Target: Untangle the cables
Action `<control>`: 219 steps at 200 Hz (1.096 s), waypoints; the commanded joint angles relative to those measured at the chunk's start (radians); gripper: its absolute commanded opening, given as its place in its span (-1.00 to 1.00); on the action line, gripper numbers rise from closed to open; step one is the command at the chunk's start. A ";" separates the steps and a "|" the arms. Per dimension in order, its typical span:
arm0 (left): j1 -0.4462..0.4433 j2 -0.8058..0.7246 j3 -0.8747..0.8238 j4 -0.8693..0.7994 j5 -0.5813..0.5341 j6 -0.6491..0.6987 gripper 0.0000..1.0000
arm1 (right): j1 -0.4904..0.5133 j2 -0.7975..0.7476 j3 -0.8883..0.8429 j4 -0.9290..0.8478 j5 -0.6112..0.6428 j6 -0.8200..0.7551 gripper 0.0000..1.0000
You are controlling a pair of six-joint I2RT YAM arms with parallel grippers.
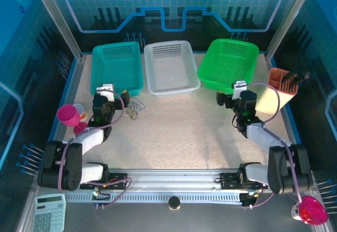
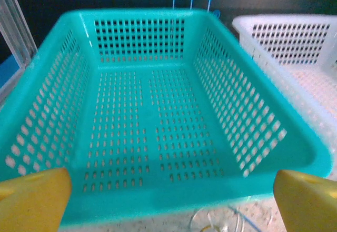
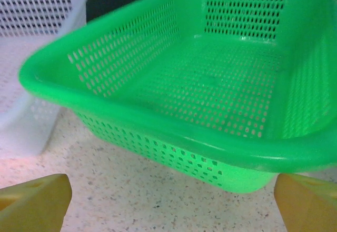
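Observation:
The cables (image 1: 136, 107) lie as a small tangle of thin whitish, yellowish and dark wires on the speckled table, just in front of the teal basket's near right corner. My left gripper (image 1: 111, 94) hovers open just left of them, facing the teal basket (image 1: 117, 66). In the left wrist view its yellow fingertips (image 2: 31, 198) stand wide apart with nothing between them. Loops of the cables (image 2: 226, 220) peek in at the bottom edge below the basket's rim (image 2: 158, 190). My right gripper (image 1: 234, 96) is open and empty before the green basket (image 1: 229, 63), whose near corner (image 3: 231, 177) fronts the right gripper (image 3: 169, 205).
A white basket (image 1: 171, 66) sits between the teal and green ones along the back. A pink cup (image 1: 68, 115) stands at the left edge and a tan holder with dark tools (image 1: 283, 84) at the right. A calculator (image 1: 50, 213) lies near left, beyond the rail.

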 commanded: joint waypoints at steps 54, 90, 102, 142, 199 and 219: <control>-0.036 -0.113 0.276 -0.455 0.023 -0.193 0.99 | 0.013 -0.114 0.145 -0.372 -0.293 0.294 0.99; -0.105 -0.136 0.413 -0.634 0.029 -0.268 0.99 | 0.046 0.016 0.183 -0.337 -0.432 0.421 0.99; -0.133 -0.143 0.451 -0.690 0.026 -0.290 0.99 | 0.080 0.050 0.197 -0.340 -0.425 0.426 0.99; -0.184 -0.183 0.499 -0.882 0.003 -0.423 0.99 | 0.230 0.057 0.233 -0.416 -0.308 0.370 0.99; -0.241 -0.290 0.329 -0.955 -0.016 -0.552 0.99 | 0.188 0.013 0.304 -0.596 -0.222 0.507 0.99; -0.249 -0.293 0.259 -0.923 -0.040 -0.557 0.98 | 0.114 0.013 0.252 -0.483 -0.385 0.562 0.99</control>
